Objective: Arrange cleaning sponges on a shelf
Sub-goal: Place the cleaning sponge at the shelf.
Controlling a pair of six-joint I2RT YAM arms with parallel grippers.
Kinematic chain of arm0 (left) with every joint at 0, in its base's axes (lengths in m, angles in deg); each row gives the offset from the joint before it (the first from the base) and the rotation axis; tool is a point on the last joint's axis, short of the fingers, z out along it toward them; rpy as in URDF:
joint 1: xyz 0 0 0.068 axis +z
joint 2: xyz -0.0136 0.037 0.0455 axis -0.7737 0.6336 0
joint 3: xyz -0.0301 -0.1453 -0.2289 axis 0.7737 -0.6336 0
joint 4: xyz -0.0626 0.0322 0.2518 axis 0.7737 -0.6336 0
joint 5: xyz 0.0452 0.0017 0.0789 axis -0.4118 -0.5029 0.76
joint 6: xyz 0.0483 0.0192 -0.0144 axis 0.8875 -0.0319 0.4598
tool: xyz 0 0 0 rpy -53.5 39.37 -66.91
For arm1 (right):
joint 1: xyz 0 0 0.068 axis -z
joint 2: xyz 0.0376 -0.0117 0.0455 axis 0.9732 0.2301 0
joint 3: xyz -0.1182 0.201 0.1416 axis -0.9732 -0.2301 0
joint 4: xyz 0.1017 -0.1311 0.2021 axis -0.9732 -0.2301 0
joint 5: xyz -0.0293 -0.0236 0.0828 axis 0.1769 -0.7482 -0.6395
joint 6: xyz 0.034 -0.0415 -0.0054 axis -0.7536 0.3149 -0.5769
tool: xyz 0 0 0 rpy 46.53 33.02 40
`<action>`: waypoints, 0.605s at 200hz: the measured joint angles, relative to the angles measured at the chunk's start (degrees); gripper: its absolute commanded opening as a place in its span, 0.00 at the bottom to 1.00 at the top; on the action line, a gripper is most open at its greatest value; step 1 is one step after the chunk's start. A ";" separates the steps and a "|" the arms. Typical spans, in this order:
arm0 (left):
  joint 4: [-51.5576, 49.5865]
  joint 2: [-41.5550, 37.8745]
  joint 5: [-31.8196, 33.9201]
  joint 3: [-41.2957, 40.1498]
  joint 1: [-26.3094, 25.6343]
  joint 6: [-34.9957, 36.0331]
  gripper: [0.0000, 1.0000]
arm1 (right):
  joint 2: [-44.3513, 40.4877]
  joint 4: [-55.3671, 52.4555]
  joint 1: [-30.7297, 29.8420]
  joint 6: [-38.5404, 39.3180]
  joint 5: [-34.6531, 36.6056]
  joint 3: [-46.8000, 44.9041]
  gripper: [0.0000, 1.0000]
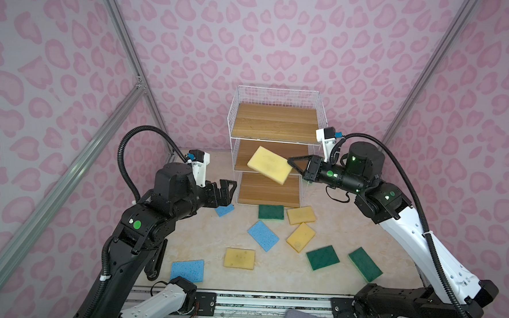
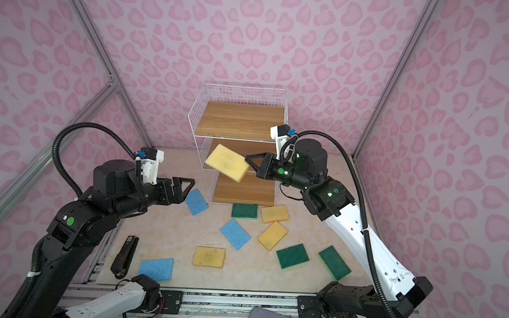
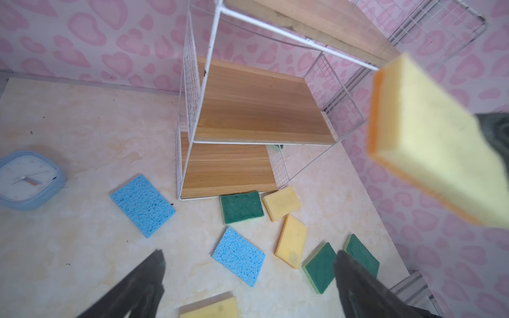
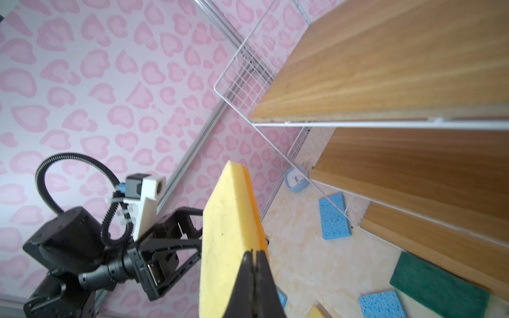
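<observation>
My right gripper (image 1: 290, 161) (image 2: 247, 158) (image 4: 254, 252) is shut on the edge of a pale yellow sponge (image 1: 269, 165) (image 2: 227, 162) (image 3: 429, 143) (image 4: 228, 234). It holds the sponge tilted in the air in front of the middle tier of the shelf (image 1: 274, 122) (image 2: 240, 120) (image 3: 261, 110) (image 4: 385, 68), whose three boards are bare. My left gripper (image 1: 229, 191) (image 2: 187, 186) (image 3: 249, 253) hangs open and empty to the left of the shelf, above a blue sponge (image 1: 224, 209). Several yellow, blue and green sponges lie on the table, among them a green one (image 1: 271, 212) and a yellow one (image 1: 301, 215) by the shelf's foot.
A small light-blue clock (image 3: 27, 180) (image 4: 296, 180) lies on the table left of the shelf. A black bar-shaped part (image 2: 124, 256) lies by the left arm's base. Pink patterned walls with aluminium posts close in three sides, and a metal rail (image 1: 269, 301) runs along the front.
</observation>
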 measured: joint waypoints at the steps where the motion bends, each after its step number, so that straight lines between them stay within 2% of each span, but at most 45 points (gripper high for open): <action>1: 0.00 -0.09 0.07 -0.15 0.00 -0.02 0.97 | 0.17 -0.04 -0.13 -0.02 0.48 0.42 0.00; 47: 1.33 -3.67 3.63 -8.35 -0.02 -1.95 0.97 | 11.06 -3.13 -4.33 -0.96 14.40 15.82 0.00; 79: 2.43 -3.85 4.35 -8.46 0.02 -2.21 0.96 | 20.55 -5.20 -4.90 -1.55 23.37 28.57 0.00; 121: 3.30 -3.19 4.28 -8.13 0.07 -1.70 0.96 | 29.94 -6.99 -4.90 -4.04 32.85 40.06 0.00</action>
